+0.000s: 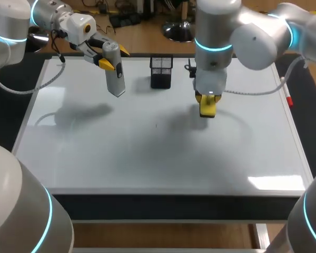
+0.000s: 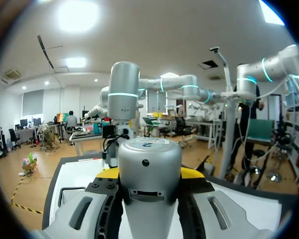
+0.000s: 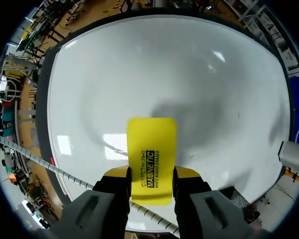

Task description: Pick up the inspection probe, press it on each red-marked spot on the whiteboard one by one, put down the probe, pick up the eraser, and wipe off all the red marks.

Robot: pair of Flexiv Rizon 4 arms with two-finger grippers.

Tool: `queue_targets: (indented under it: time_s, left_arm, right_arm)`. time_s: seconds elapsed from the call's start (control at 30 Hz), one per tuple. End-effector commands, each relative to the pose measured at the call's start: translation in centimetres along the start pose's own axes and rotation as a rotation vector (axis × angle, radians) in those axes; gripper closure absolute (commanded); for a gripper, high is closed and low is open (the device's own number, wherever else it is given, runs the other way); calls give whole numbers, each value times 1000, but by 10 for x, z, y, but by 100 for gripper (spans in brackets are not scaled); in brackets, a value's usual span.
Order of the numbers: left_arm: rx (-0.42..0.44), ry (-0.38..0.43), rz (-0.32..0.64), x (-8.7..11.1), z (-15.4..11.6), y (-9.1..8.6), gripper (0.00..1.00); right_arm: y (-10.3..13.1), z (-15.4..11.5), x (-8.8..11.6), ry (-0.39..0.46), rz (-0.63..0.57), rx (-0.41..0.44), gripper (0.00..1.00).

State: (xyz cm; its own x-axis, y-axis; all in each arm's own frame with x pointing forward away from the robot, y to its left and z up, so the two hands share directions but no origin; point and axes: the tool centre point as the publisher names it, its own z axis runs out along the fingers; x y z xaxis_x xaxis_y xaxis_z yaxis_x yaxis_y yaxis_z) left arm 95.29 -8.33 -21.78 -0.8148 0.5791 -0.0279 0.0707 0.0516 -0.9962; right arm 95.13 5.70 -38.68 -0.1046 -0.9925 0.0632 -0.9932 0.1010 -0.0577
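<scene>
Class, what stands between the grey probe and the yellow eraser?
A black mesh holder, set slightly behind the line between probe and eraser; the head view shows it.

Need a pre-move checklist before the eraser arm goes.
1. Right gripper shut on eraser: ok.
2. Left gripper shut on probe: ok.
3. Probe put down: not ok, held above the whiteboard.
4. Whiteboard free of red marks: ok, none visible.
5. Eraser touching whiteboard: no, held clear of it.
6. Mesh holder apart from eraser: ok.
</scene>
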Motion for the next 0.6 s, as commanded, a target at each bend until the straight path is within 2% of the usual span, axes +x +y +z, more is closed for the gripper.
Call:
queue_targets:
  time_s: [0.03, 0.3, 0.6]
  left_arm:
    - [1, 6, 0, -1, -1, 0, 100]
    - [1, 6, 0, -1, -1, 0, 100]
    - [1, 6, 0, -1, -1, 0, 100]
  right_arm:
    - [-39, 9, -12, 22, -7, -53, 100]
    - [-82, 22, -23, 44, -19, -57, 100]
    - [-114, 23, -24, 70, -21, -44, 100]
